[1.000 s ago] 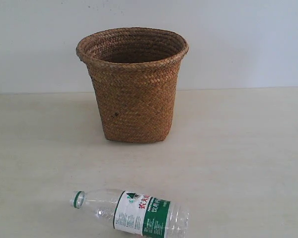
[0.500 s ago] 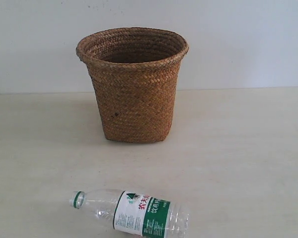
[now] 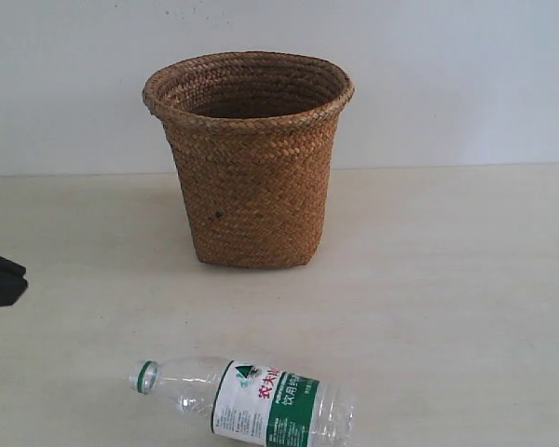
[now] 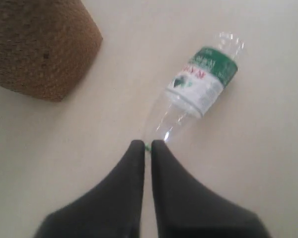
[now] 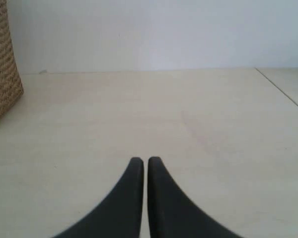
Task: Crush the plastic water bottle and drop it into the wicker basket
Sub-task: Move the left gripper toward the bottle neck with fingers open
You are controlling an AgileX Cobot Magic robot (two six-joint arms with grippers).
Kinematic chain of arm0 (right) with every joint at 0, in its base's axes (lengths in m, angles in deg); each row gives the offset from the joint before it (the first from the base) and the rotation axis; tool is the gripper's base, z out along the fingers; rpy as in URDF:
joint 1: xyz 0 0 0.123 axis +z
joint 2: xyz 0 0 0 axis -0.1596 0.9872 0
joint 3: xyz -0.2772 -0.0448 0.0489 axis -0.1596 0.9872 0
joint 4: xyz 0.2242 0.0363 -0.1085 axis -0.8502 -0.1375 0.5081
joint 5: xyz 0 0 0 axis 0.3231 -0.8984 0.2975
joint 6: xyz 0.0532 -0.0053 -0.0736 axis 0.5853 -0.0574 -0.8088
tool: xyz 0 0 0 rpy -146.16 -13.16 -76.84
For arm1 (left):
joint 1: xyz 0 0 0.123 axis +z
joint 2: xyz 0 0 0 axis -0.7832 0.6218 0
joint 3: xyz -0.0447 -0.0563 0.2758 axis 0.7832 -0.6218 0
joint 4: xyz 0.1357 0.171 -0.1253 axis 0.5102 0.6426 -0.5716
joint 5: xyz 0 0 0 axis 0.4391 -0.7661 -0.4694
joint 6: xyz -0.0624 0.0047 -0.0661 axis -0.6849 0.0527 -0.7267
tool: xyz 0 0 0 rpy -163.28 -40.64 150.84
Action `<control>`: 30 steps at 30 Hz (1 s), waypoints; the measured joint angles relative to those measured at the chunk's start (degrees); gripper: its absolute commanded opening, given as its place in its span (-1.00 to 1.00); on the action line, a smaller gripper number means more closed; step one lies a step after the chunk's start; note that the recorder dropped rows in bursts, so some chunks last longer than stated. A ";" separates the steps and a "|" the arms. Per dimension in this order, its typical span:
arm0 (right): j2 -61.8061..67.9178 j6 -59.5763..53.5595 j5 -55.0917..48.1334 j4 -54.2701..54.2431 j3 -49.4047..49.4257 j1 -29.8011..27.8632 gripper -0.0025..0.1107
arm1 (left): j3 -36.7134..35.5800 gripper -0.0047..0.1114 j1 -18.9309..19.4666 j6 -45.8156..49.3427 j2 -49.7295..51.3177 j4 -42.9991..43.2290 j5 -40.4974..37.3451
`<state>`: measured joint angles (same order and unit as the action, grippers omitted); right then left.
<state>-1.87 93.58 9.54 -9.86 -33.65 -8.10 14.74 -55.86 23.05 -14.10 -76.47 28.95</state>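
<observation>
The plastic water bottle lies on its side near the table's front edge, its green cap ring pointing left, uncrushed. In the left wrist view the plastic water bottle stretches away from my left gripper, whose tips sit just above its neck end, shut with nothing held. The left gripper only pokes in at the exterior view's left edge. The wicker basket stands upright behind the bottle; its base corner shows as the wicker basket. My right gripper is shut and empty over bare table, out of the exterior view.
A pale wooden table carries everything, with a white wall behind. The basket's side shows at the edge of the right wrist view. A table seam runs off to one side there.
The left gripper has come into the exterior view at the left edge; it was out of sight before. Bottle and basket have not moved.
</observation>
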 measured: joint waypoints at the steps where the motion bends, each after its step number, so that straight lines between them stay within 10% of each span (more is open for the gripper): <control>1: 0.00 0.00 0.00 0.00 0.00 0.00 -0.93 | -0.55 -0.80 -1.14 2.60 1.10 1.25 1.60; 10: 0.00 0.00 0.00 0.00 0.00 0.00 -0.93 | -5.66 -0.21 -12.82 11.32 12.01 12.56 21.29; 30: 0.00 0.00 0.00 0.00 0.00 0.00 -0.93 | -5.86 -0.19 -21.18 16.79 35.37 14.80 39.98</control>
<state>-1.87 93.58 9.54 -9.86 -33.65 -8.10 8.87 -77.04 39.84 21.27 -61.67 68.94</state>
